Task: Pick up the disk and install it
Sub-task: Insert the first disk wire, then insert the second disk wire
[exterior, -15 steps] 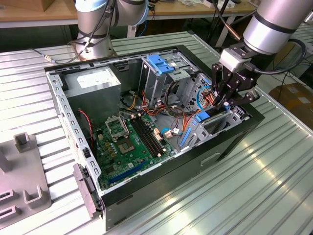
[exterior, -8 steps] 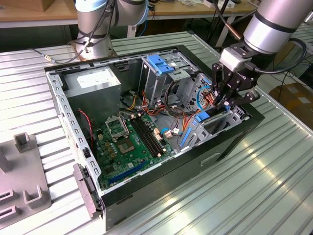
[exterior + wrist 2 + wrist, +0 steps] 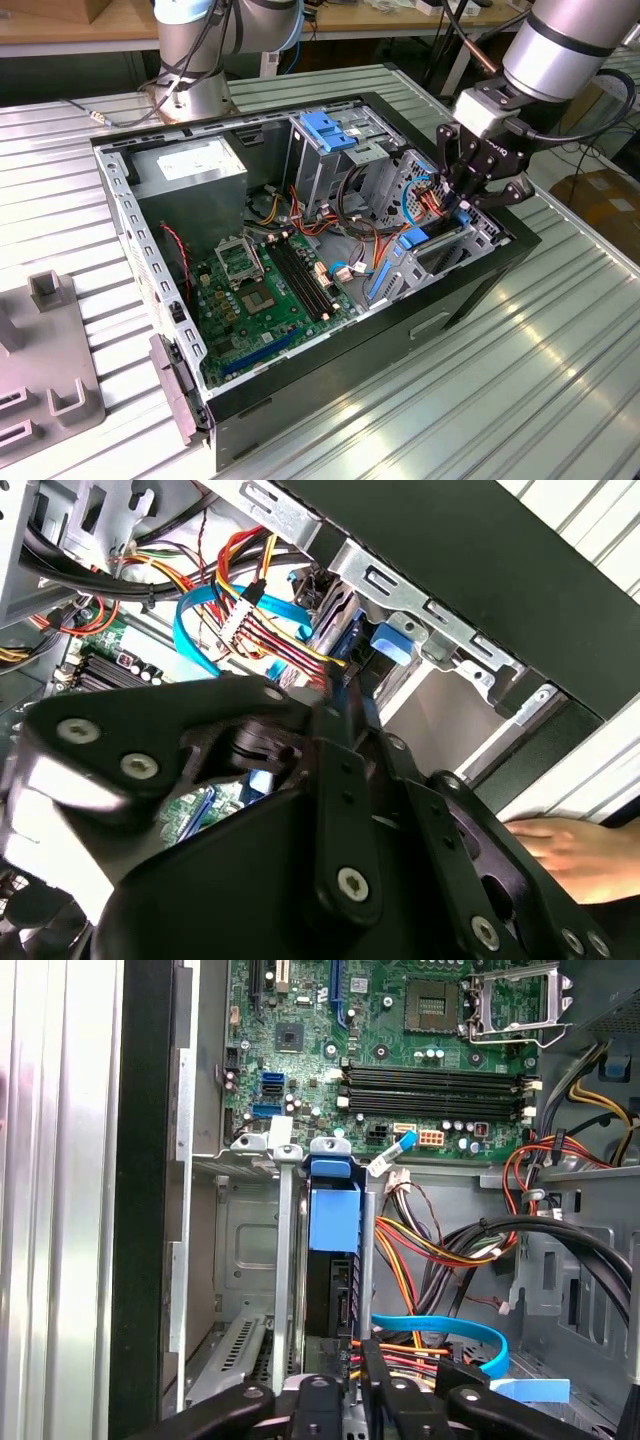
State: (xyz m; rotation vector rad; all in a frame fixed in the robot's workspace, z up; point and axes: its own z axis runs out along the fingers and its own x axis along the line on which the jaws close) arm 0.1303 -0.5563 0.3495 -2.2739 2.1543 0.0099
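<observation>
table [image 3: 560, 380]: ribbed, glossy metal
case [image 3: 400, 335]: matt black metal
disk [image 3: 333, 1222]: blue plastic carrier
gripper [image 3: 478, 190]: matt black metal

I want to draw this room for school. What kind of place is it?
Probably a robot lab or workshop. An open computer case lies on a ribbed metal table, its green motherboard showing. A robot arm reaches in with its claw, and cardboard boxes sit behind.

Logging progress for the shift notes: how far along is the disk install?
Mostly done, it seems: the disk stands edge-up in the metal bay of the case, blue rail showing. In hand: the hand is down at the bay over the disk's rear end. Left: whether it is fully seated cannot be told.
</observation>
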